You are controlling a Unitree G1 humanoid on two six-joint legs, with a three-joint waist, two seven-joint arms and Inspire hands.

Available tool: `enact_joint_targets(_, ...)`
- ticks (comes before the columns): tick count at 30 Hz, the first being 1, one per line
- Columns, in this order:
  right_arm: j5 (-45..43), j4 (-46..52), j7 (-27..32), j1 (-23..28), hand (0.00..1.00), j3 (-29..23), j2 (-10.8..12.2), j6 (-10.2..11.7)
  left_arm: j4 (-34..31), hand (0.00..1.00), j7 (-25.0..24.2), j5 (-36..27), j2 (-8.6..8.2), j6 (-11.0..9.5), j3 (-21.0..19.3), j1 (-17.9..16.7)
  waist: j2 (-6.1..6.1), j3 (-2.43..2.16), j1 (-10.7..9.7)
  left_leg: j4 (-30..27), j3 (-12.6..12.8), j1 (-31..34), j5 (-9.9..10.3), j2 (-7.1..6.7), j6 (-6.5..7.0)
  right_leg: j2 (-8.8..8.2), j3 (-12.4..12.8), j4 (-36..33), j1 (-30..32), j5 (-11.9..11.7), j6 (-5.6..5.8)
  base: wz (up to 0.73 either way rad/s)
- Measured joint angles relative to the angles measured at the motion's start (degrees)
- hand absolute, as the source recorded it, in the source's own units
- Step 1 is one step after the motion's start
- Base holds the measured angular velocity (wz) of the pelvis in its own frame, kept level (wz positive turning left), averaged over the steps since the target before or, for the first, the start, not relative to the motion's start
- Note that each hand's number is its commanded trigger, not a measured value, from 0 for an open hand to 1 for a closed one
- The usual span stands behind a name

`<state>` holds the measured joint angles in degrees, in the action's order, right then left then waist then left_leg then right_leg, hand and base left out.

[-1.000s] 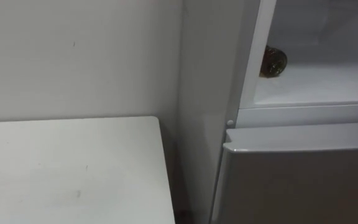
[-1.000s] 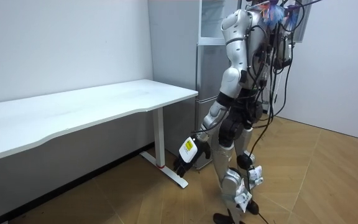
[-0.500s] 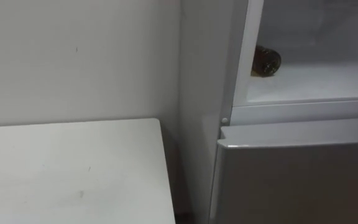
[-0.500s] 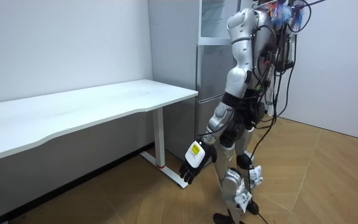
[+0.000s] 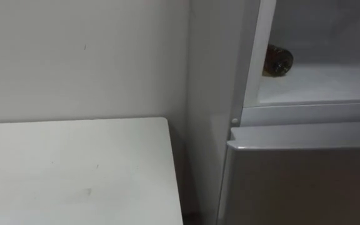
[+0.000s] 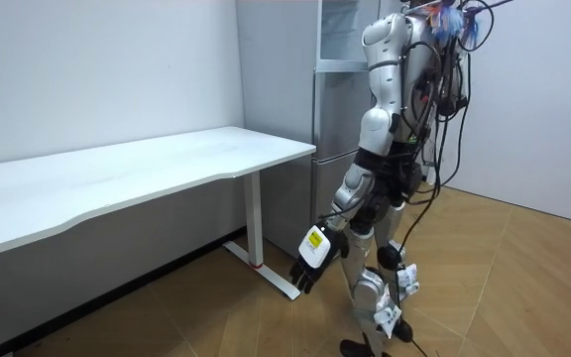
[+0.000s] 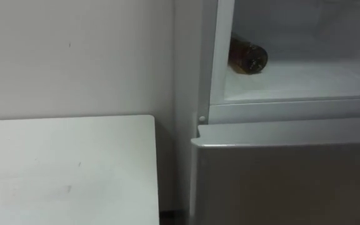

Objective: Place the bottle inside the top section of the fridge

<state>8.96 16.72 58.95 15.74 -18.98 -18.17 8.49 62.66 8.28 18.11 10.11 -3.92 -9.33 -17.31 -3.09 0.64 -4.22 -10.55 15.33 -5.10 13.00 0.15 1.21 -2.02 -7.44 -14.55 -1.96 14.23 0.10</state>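
Looking into the open upper fridge, where we find the bottle lying on its shelf.

From the left eye view we see the bottle (image 5: 277, 60), dark and on its side, at the left edge of the white shelf (image 5: 330, 87) in the upper fridge compartment, one round end turned toward us and part of it hidden by the fridge frame; below it the lower door (image 5: 305, 181) is closed, and the white surface (image 5: 74, 169) has its far right corner just beside the fridge's side wall. From the right eye view we see the same bottle at the same left edge of the shelf. In the room view we stand facing the fridge (image 6: 337, 109), near the end of the surface, with our left hand (image 6: 311, 256) hanging low beside the leg; its fingers (image 6: 303, 282) droop loosely downward and hold nothing.
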Motion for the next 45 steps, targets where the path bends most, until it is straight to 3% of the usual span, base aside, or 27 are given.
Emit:
enact_joint_targets(6,-5.77,1.37,-3.9,0.03,0.0,4.27,-0.01,0.26,0.18,0.0,0.1,-0.01,0.22,-0.38,3.91,1.1,0.15,-0.09,1.53,-0.03,-0.24,0.4,0.01,0.02,-0.02,-0.02,-0.47,0.0,-0.02,-0.04,-0.05,0.02)
enact_joint_targets(12,-9.03,2.46,-6.8,-0.41,0.0,5.65,-0.06,0.44,1.64,0.0,0.09,-0.04,0.41,-1.06,5.08,2.09,0.42,-0.27,3.02,-0.18,-0.52,0.35,0.01,0.08,-0.03,-0.01,-0.58,-0.09,-0.16,-0.09,-0.13,0.0)
enact_joint_targets(30,-15.3,5.19,-15.45,-0.97,0.0,6.63,-0.96,0.9,1.68,0.0,-0.12,0.05,0.42,-1.06,5.24,2.21,0.73,-0.44,3.43,-0.81,-0.48,0.74,0.04,0.47,-0.08,0.1,-0.94,-0.41,-0.43,-0.3,-0.48,0.0)
enact_joint_targets(33,-16.39,5.19,-16.73,-1.51,0.0,7.29,-0.96,0.89,1.68,0.0,-0.12,-0.07,0.56,-1.06,5.64,2.4,0.69,-0.3,3.46,-0.84,-0.49,0.75,0.03,0.55,-0.1,0.18,-0.92,-0.46,-0.41,-0.41,-0.61,0.0)
enact_joint_targets(40,-16.3,5.22,-17.22,-2.49,0.0,9.41,-0.71,0.2,1.49,0.0,-1.42,0.12,1.64,-1.01,8.77,2.78,0.44,-0.22,3.69,-0.78,-0.45,0.33,-0.16,0.66,-0.38,0.42,-0.64,-0.18,-0.83,-0.48,-0.74,-0.01)
enact_joint_targets(45,-16.58,5.21,-15.85,-2.68,0.0,11.15,0.25,0.16,1.45,0.0,-1.73,0.41,1.94,-0.91,10.86,3.08,0.17,-0.26,5.01,-0.81,-0.68,0.28,-0.24,0.88,-0.51,0.63,-0.61,0.33,-0.9,-0.72,-1.07,-0.04)
